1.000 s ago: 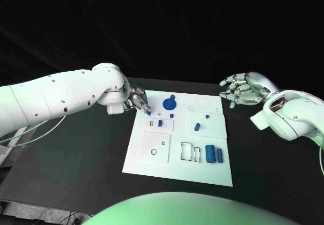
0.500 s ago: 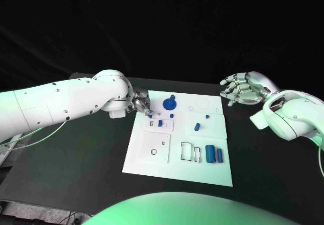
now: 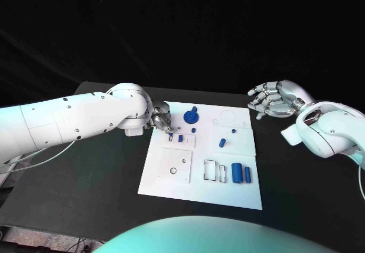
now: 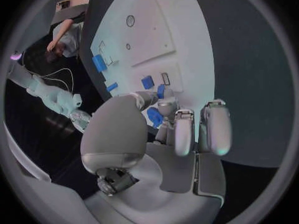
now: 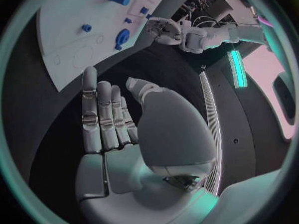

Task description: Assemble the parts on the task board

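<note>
The white task board (image 3: 173,182) lies mid-table. My left hand (image 3: 160,118) hovers over its far left corner and pinches a small blue part (image 4: 154,117) between thumb and fingertips, just above a small slot plate (image 3: 187,142) that has another blue part (image 3: 180,138) in it. A round blue gear-like part (image 3: 192,115) stands just right of that hand. Three small blue pegs lie mid-board, and two blue cylinders (image 3: 242,173) lie at the near right. My right hand (image 3: 274,100) is raised off the board's far right corner, fingers apart, holding nothing.
The board carries several empty outlined recesses, among them a rectangular pair (image 3: 214,171) and a ring outline (image 3: 227,115). The black table (image 3: 91,174) spreads on both sides of the board. From the right wrist, the board (image 5: 69,30) and the left hand (image 5: 163,30) show beyond the fingers.
My left hand has slid a little rightward and nearer, still with the small blue part. The right hand has stayed put.
</note>
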Robot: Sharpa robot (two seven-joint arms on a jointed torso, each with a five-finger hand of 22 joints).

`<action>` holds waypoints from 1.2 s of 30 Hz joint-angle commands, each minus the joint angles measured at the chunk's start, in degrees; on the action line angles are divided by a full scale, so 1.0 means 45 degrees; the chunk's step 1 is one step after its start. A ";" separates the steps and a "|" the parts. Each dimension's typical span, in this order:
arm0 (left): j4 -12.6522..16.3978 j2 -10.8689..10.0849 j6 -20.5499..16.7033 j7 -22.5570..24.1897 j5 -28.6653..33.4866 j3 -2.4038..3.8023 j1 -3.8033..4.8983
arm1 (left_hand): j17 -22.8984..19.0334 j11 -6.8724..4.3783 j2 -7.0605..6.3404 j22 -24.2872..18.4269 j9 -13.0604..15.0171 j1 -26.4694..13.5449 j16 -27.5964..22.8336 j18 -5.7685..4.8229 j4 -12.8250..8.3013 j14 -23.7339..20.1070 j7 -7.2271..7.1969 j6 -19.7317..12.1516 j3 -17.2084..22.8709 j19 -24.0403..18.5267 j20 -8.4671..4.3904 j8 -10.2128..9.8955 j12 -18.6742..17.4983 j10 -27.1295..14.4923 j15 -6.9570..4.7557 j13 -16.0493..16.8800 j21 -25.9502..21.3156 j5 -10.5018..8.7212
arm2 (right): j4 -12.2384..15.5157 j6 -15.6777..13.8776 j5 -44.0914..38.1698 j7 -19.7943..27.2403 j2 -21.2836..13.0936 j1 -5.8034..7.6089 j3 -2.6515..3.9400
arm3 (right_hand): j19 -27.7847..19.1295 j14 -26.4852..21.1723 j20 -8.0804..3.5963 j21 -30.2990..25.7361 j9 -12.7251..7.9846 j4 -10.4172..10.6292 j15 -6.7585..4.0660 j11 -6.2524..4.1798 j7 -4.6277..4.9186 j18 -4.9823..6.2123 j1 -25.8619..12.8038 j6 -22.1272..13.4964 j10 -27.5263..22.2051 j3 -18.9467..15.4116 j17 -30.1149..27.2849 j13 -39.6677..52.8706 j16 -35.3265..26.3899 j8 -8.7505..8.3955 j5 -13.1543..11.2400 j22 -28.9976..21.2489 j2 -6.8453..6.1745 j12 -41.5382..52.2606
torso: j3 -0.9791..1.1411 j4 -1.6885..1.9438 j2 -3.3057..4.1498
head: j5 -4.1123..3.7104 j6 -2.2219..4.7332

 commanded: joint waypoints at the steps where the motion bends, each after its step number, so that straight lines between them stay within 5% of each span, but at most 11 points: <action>1: 0.0058 0.0039 0.0069 0.0125 -0.0189 0.0001 -0.0024 | 0.2914 -0.0026 -0.0078 0.0011 0.0010 0.0001 0.0054 -0.0185 -0.1823 0.1214 -0.0053 0.0053 0.1879 0.0009 -0.0054 0.0056 0.0062 0.0102 -0.0076 0.0000 0.0036 0.0018 | 0.0011 0.0066 0.0017 0.0156 0.0013 -0.0009 -0.0001 | -0.0013 0.0004 0.0022 -0.0040 -0.0018 -0.0070 -0.0005 0.0019 0.0738 0.0105 -0.0069 -0.0020 0.0082 0.0015 -0.0011 -0.0010 -0.0043 0.0087 0.0031 -0.0011 0.0095 -0.0058 | -0.0001 -0.0003 -0.0009 | 0.0014 0.0002; 36: 0.0182 -0.0052 0.0189 -0.0146 -0.0352 -0.0015 -0.0274 | 0.2974 -0.0085 -0.0348 0.0165 0.0099 -0.0384 0.0095 -0.0213 -0.2027 0.1234 -0.0118 0.0185 0.2720 0.0070 -0.0099 0.0326 0.0135 0.0260 -0.0126 0.0106 0.0129 0.0071 | 0.0031 0.0223 0.0021 0.0141 -0.0018 -0.0058 -0.0001 | 0.0039 0.0066 0.0027 -0.0034 -0.0023 -0.0071 -0.0013 0.0010 0.0728 0.0113 -0.0133 0.0003 0.0145 -0.0022 -0.0042 -0.0110 -0.0045 0.0128 0.0032 -0.0016 0.0113 -0.0071 | 0.0008 -0.0001 -0.0021 | 0.0066 0.0002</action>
